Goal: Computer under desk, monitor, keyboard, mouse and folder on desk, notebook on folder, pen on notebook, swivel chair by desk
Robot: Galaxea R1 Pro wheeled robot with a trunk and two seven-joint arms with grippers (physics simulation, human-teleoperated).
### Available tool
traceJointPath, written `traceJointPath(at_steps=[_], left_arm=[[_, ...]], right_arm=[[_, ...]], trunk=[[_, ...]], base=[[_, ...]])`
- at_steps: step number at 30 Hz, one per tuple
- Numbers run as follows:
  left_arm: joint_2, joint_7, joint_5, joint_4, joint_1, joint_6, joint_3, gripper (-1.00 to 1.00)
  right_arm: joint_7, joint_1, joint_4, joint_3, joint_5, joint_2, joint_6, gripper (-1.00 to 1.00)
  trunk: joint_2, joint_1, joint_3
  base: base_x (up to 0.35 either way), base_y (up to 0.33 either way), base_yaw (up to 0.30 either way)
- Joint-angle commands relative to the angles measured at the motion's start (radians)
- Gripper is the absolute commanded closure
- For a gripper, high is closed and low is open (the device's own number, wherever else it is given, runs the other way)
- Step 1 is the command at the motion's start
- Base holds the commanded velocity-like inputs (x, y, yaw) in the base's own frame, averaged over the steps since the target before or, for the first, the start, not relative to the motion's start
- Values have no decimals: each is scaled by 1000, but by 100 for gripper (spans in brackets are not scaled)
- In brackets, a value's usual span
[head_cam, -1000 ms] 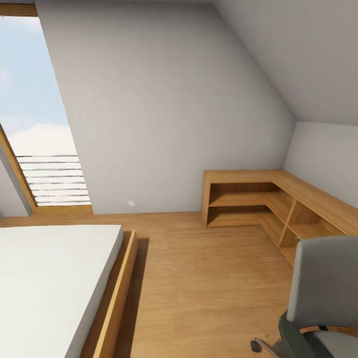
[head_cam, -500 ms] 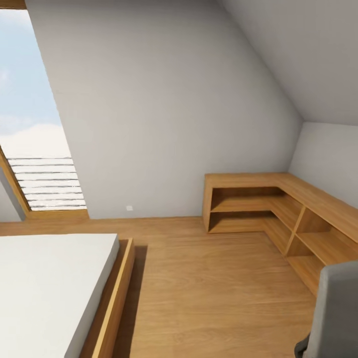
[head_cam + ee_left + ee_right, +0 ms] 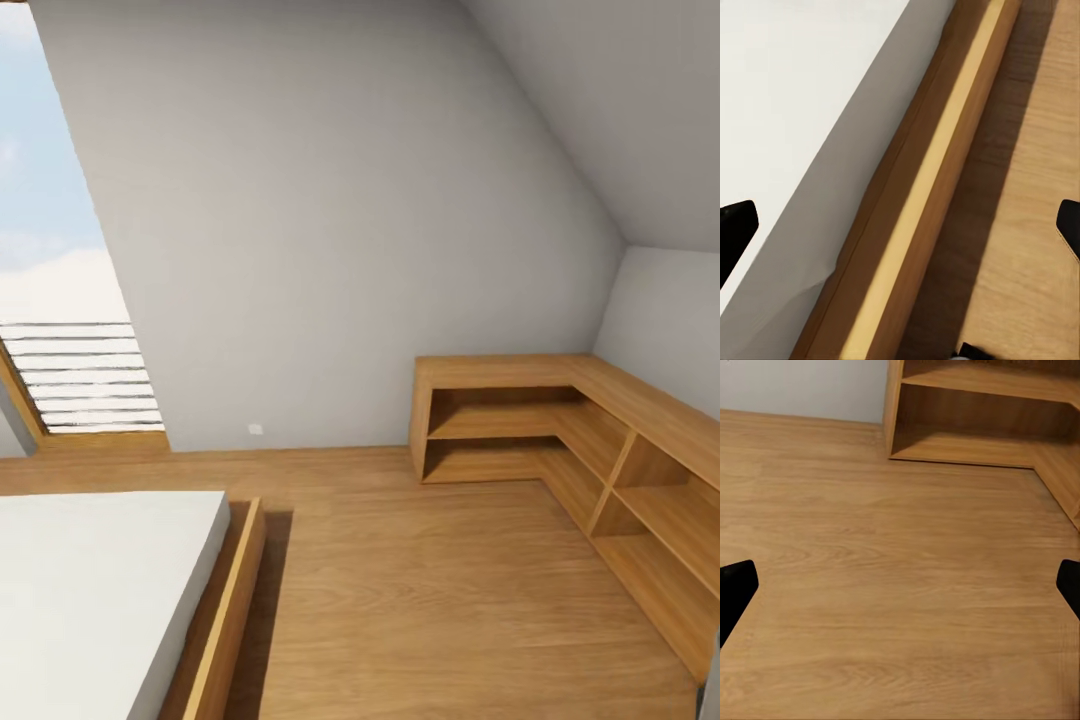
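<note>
Camera moves forward; swivel chair (image 3: 714,680) nearly exits lower right. Both grippers spread, empty. Turn back to locate desk.

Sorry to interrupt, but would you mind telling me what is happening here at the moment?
The robot is on the move through the bedroom and handling nothing. The head view shows a bed at left, a window, bare wooden floor and a wooden corner shelf at right. The left gripper hangs open over the bed's edge; the right gripper hangs open over the floor near the shelf. A grey sliver at the lower right edge may be the chair.
</note>
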Motion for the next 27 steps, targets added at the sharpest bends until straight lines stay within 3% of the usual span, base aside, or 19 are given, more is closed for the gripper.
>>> traceJointPath(at_steps=[1,11,27], left_arm=[[1,7,4,-3,1,2,-9,-100],[-2,7,3,-51,1,71,-9,-100],[4,9,4,-67,1,75,-8,-100]], right_arm=[[0,-1,2,8,-10,-1,-4,-100],[-1,-1,2,8,-10,-1,-4,-100],[0,-1,2,9,-10,-2,-4,-100]], trunk=[[-1,1,-1],[-1,1,-1],[-1,1,-1]], base=[[331,0,0],[332,0,0],[332,0,0]])
